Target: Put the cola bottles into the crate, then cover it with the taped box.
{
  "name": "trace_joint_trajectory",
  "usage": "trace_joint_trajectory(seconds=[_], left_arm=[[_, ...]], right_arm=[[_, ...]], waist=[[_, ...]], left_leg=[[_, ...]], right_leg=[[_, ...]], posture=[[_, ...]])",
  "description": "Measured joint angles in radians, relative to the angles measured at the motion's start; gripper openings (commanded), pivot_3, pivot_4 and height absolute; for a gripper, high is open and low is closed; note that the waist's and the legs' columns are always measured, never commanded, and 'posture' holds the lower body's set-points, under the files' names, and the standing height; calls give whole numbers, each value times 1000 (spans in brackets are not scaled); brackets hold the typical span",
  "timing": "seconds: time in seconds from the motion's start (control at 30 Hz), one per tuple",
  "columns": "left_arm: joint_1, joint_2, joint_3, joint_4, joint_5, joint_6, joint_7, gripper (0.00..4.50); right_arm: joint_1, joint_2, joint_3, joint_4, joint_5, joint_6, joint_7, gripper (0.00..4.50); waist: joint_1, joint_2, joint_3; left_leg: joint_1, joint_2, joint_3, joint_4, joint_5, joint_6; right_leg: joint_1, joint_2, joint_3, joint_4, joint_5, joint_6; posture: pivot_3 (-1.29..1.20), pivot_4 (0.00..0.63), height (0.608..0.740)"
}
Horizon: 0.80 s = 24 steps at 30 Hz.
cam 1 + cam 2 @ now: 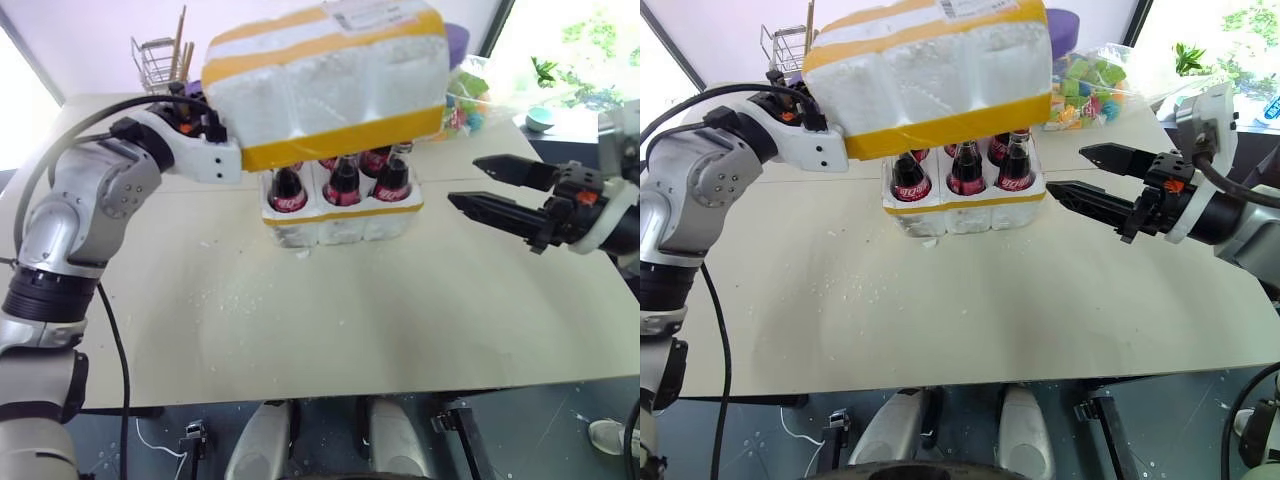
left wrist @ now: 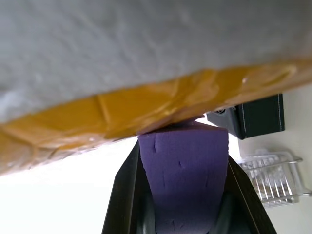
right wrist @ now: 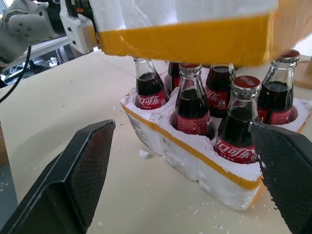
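The box (image 1: 325, 80) is being held over the crate (image 1: 340, 215), held by the purple handle at one end by the left gripper (image 1: 215, 130), its rim tilted and hanging just above the bottle caps. The six bottles (image 3: 195, 105) are standing in the crate around the middle of the table. The right gripper (image 1: 490, 190) is being kept beside the crate, jaws wide apart and empty. With the box gripped at one end only, it is likely to be lowered crooked; caps could be caught by the rim, bottles tipped, or the light crate pushed toward the far edge.
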State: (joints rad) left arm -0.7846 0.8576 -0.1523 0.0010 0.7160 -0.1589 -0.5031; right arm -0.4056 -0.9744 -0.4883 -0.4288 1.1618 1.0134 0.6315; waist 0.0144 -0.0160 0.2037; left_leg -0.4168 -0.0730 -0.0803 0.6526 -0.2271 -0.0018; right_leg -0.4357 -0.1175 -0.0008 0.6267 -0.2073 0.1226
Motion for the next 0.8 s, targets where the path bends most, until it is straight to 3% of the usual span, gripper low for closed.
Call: trace_joint_trajectory(seconds=[0.4,0.53,0.63,0.8], left_arm=[[46,-14,-54,-16,63,-11,-29,597],[83,-15,-67,9,72,-29,-6,2262],[107,-18,-72,41,80,-45,7,3754],[130,0,-46,44,37,-74,31,3754]], right_arm=[[1,4,13,12,-10,-26,-7,4500],[2,14,16,12,-11,-31,-13,4500],[15,14,16,12,-13,-32,-13,4500],[36,12,16,12,-34,-41,3,4500]], waist=[[-3,0,0],[-4,0,0],[-3,0,0],[-2,0,0]], left_leg=[[2,0,0,-1,0,0],[3,0,0,-2,0,0],[3,1,0,-2,0,0],[3,0,0,-2,0,0]], right_leg=[[2,0,0,-2,0,0],[3,0,0,-2,0,0],[3,1,0,-2,0,0],[3,0,0,-2,0,0]], posture=[[0,150,740],[0,150,740],[0,150,740],[0,150,740]])
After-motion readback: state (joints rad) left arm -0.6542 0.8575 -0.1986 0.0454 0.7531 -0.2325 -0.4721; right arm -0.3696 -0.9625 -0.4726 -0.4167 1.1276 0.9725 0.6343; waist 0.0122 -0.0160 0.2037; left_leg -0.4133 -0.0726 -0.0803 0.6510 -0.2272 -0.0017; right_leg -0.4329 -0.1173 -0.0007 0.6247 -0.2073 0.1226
